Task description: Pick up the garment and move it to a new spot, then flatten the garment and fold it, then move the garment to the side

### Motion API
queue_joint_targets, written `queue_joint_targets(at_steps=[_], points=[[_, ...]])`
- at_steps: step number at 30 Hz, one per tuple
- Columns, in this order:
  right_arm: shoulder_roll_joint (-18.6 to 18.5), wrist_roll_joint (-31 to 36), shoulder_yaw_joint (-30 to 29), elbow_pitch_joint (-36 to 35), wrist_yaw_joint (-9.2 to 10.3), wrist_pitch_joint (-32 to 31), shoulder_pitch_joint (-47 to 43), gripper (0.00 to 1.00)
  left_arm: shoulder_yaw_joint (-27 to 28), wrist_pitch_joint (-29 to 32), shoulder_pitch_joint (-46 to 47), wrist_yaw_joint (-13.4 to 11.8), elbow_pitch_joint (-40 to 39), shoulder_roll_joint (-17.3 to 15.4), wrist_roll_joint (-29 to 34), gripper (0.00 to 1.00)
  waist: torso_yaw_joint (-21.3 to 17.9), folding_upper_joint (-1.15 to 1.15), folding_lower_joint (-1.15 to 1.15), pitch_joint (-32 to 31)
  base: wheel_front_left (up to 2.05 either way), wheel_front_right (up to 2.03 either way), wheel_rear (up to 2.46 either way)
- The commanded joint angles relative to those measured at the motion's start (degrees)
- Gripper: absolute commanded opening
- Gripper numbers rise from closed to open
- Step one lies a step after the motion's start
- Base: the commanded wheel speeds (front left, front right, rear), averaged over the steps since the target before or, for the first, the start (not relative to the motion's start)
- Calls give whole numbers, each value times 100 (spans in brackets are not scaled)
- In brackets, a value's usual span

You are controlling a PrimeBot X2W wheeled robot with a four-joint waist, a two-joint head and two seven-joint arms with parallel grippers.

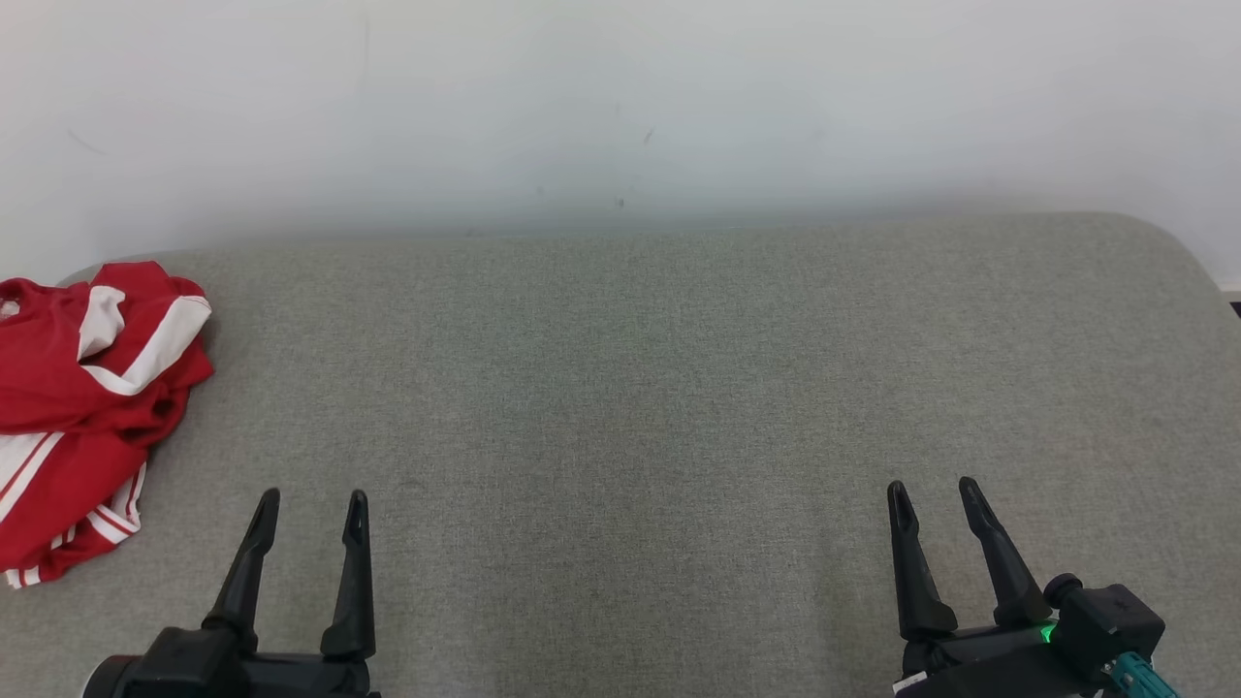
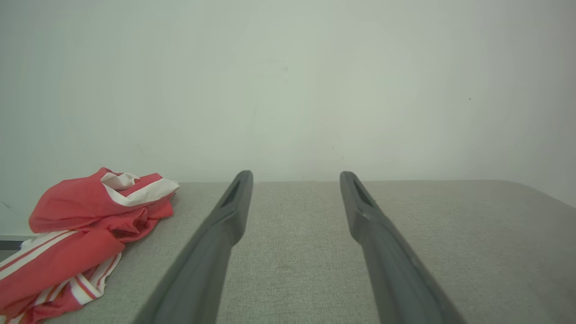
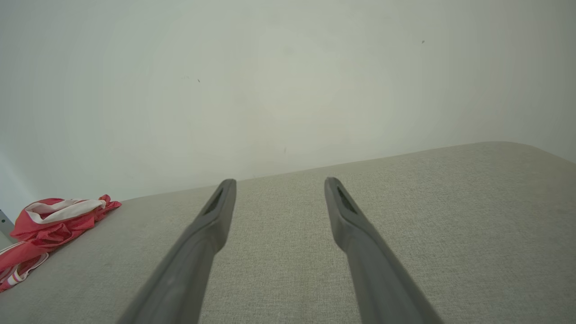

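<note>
Saw left gripper [image 1: 313, 496] low at near left, jaws spread wide, empty. Saw right gripper [image 1: 933, 486] at near right in the same state: wide apart, holding nothing. Saw no contact with the grey padded surface [image 1: 620, 388] beneath.

Spotted garment [image 1: 78, 417], red with white stripes, crumpled in a heap at the surface's left edge. Placed it further out than the left fingertips and off to their left, apart from both grippers, partly cut off by the head view's left border. Noted plain white wall [image 1: 620, 116] beyond.

Judged step one not yet begun, pickup pending. Reckoned on swinging left arm out left and forward next, dropping onto a raised fold, pinching, then carrying toward the bare middle. Pencilled in right gripper for flattening later.
</note>
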State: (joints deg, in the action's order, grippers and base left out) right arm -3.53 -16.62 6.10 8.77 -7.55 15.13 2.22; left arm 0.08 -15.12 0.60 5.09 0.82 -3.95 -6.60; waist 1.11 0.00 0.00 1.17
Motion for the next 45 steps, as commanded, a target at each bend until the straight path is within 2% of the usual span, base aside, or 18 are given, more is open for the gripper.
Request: queue_joint_targets(at_steps=[1,14,21,29,45], points=[[-24,-24,6,14,12,4,-2,100,24,-6,-70,12,15,10,-14,100,-2,0,0,0,0,0,0],[-47,-41,0,50,12,4,-4,100,69,-6,-36,93,132,72,-17,100,22,0,0,-11,0,0,0],[-43,-8,-43,34,12,4,-45,100,135,-6,-27,58,191,87,-12,100,249,0,0,46,0,0,0],[-37,-3,-44,61,12,3,-83,100,200,-6,-5,0,246,98,-8,100,735,0,0,67,0,0,0],[-34,45,-67,48,12,3,-147,100,313,-6,-85,-128,338,106,-42,100,2139,0,0,150,0,0,0]])
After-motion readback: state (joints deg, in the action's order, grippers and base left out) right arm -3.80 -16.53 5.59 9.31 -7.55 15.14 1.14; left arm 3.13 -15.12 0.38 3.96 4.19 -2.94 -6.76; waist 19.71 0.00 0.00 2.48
